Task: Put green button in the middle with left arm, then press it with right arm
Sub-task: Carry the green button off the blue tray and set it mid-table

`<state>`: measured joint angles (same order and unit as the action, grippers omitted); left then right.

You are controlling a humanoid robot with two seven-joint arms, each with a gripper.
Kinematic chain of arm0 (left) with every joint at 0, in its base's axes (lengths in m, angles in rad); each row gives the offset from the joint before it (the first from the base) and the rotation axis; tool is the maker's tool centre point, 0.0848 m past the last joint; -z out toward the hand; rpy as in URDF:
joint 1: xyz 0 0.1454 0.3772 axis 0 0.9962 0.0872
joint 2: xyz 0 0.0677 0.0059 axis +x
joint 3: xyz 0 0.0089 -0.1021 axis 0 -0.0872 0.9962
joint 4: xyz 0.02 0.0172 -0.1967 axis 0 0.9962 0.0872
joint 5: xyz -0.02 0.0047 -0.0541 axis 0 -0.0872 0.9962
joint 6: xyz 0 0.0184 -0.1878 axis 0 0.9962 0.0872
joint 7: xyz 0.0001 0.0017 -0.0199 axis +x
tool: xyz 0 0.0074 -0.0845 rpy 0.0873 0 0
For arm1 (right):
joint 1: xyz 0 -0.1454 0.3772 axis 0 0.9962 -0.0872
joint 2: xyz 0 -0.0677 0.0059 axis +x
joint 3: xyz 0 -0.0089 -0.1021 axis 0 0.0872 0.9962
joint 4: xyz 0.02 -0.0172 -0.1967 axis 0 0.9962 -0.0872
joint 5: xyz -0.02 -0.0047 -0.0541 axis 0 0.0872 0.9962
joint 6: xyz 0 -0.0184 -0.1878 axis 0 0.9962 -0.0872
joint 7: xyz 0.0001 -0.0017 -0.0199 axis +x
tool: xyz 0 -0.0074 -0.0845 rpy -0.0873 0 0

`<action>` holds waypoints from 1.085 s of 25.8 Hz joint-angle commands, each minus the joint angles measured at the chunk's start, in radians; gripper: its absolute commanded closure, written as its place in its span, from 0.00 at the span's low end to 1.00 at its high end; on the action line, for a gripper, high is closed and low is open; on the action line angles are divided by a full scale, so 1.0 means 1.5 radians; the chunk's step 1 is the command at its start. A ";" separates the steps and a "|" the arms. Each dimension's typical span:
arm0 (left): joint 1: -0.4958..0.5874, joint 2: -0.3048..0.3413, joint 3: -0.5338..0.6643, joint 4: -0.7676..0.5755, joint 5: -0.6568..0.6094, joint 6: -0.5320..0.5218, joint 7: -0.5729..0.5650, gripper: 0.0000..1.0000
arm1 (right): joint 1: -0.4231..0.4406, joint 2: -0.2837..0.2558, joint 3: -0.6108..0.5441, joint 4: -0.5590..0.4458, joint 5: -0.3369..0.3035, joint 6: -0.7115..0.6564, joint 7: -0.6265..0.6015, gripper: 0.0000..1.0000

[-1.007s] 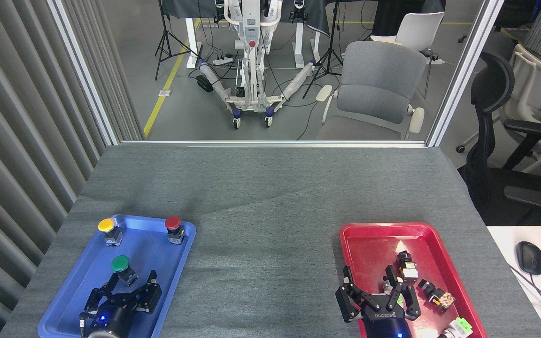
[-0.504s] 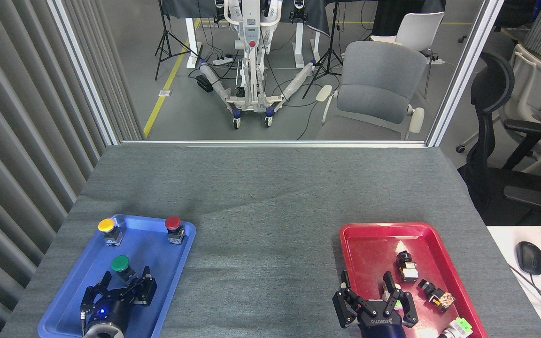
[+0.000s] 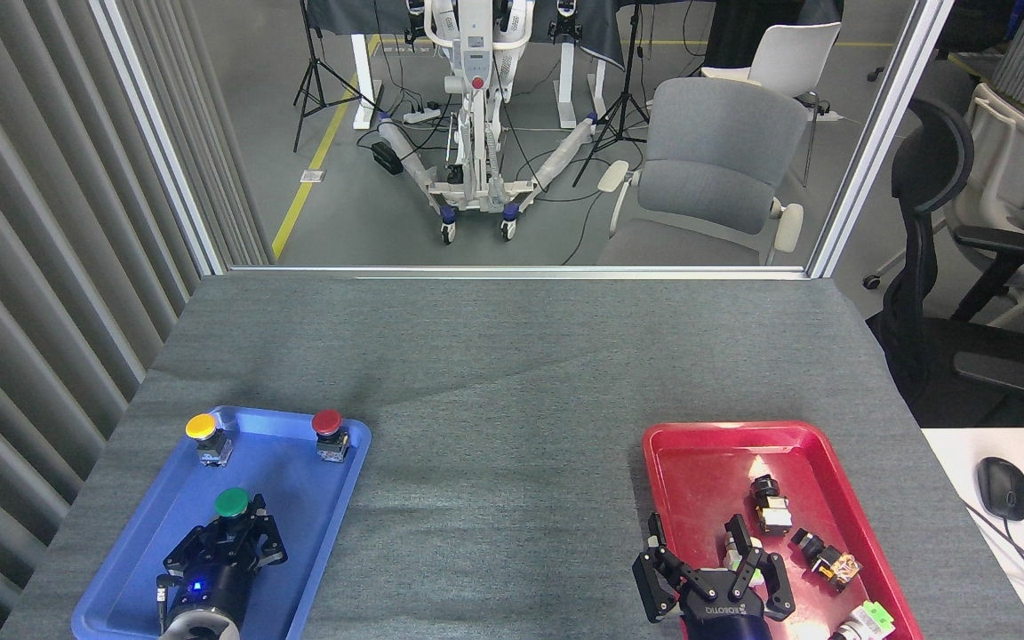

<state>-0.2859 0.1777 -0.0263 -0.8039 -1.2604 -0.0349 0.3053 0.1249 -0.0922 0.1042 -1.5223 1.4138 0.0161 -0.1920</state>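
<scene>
Head view: left gripper (image 3: 229, 533) sits in the blue tray (image 3: 316, 551), fingers drawn in narrow around the base of the green button (image 3: 231, 503), whose cap shows just beyond the fingertips. Looks like a grasp, not lifted yet. Target is the bare grey cloth (image 3: 494, 498) between the trays, so the button has to travel to the robot's right, clear of the tray rim. Right gripper (image 3: 712, 569) hovers over the near left corner of the red tray (image 3: 681, 444), fingers spread wide, holding nothing. It is the nearer arm for the press afterwards.
</scene>
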 commanded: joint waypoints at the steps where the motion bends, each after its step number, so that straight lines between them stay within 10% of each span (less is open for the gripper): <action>1: 0.006 0.003 -0.012 -0.002 -0.010 -0.009 0.027 1.00 | 0.003 0.003 0.000 0.000 -0.001 0.001 -0.001 0.00; 11: 0.021 0.012 -0.093 -0.198 -0.010 -0.229 0.022 1.00 | 0.003 0.001 0.006 -0.003 0.000 0.002 -0.001 0.00; 19: -0.112 -0.083 -0.382 -0.057 -0.032 -0.176 -0.005 1.00 | 0.010 0.000 0.005 -0.002 0.000 0.002 -0.001 0.00; 28: -0.045 -0.117 -0.396 -0.037 -0.085 -0.109 -0.038 1.00 | 0.015 0.003 0.005 0.003 -0.002 -0.001 -0.003 0.00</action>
<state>-0.3771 0.0072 -0.6157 -0.8598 -1.3821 -0.2460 0.2447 0.1456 -0.0857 0.1120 -1.5182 1.4128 0.0183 -0.1928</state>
